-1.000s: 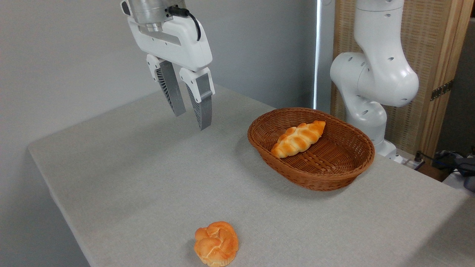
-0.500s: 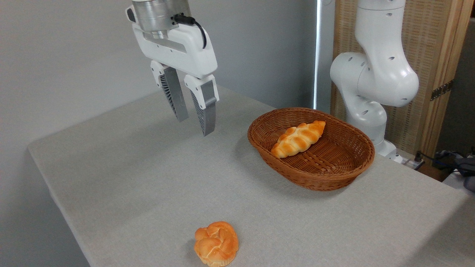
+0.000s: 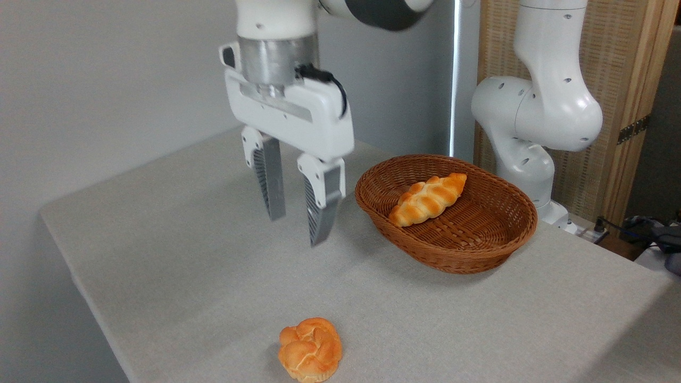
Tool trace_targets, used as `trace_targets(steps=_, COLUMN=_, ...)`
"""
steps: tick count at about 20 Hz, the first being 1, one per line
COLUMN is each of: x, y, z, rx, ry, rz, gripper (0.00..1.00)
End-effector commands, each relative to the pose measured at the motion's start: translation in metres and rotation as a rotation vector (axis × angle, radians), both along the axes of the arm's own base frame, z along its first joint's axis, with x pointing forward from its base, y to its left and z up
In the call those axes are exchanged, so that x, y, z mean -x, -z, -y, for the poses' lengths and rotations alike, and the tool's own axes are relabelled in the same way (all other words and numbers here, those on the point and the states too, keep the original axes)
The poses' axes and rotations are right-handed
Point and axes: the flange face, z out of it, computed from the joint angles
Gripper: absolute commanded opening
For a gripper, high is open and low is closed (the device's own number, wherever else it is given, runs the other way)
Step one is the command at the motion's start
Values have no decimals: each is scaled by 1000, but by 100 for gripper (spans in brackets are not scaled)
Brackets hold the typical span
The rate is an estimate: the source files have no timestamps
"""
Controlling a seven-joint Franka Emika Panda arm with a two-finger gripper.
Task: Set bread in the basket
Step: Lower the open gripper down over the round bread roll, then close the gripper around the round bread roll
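place: lab | cues: robot arm base (image 3: pixel 534 122); cloth-covered table (image 3: pixel 213 276); cables (image 3: pixel 628 226)

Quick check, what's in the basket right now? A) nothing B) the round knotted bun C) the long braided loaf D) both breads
C: only the long braided loaf lies inside the basket; the round knotted bun sits on the table near the front edge, apart from the open, empty gripper.
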Motion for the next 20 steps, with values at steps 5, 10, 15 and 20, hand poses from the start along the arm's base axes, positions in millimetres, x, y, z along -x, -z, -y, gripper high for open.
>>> trace_targets(steps=5, x=-9, y=56, z=-39, rx=-31, ry=17, rz=58, gripper=100)
trace_targets(steps=10, x=-21, y=83, z=-43, rx=-108, ry=94, rz=22, gripper=100)
trace_targets(steps=15, x=-43, y=128, z=-37, rx=-105, ry=114, rz=25, gripper=100)
trace_targets(steps=20, x=-52, y=156, z=-37, rx=-137, ry=144, rz=16, gripper=100)
